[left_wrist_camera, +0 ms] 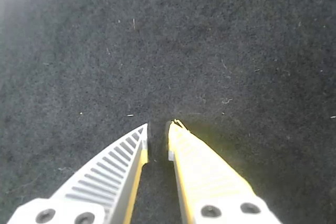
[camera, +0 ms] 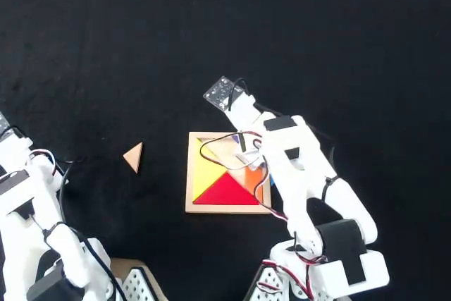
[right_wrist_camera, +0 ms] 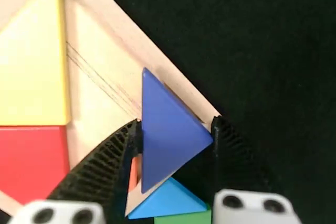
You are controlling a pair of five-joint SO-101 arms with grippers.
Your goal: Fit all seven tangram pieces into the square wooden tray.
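Right end effector [right_wrist_camera: 176, 127] around blue triangle [right_wrist_camera: 167, 135]

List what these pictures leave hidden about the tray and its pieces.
High view: the right arm covers the right side of the wooden tray, so pieces there cannot be counted.
Right wrist view: the green piece is cut off by the picture's edge; the orange piece hides behind a finger of the right gripper.
Whether the blue triangle touches the tray is unclear.
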